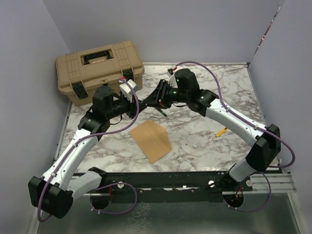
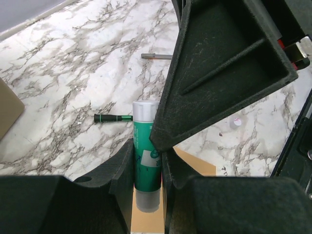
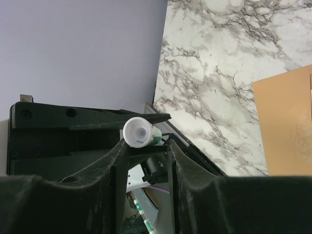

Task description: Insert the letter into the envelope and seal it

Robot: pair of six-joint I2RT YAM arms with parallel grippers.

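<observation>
The envelope [image 1: 151, 140] lies flat on the marble table in front of the arms, kraft brown. It also shows in the left wrist view [image 2: 197, 165] and the right wrist view [image 3: 287, 122]. The letter does not show as a separate sheet. My left gripper [image 1: 137, 101] is raised above the table and shut on a green glue stick [image 2: 146, 146] with a pale cap [image 2: 144, 109]. My right gripper [image 1: 152, 99] meets it head-on. Its jaws stand apart around the white cap end [image 3: 138, 131], which touches one finger.
A tan toolbox [image 1: 100, 68] stands at the back left. A green-and-black pen [image 2: 113, 117] and a thin metal rod [image 2: 156, 56] lie on the table beyond the grippers. A yellow pencil-like object [image 1: 222, 131] lies at the right. Walls close the left, back and right.
</observation>
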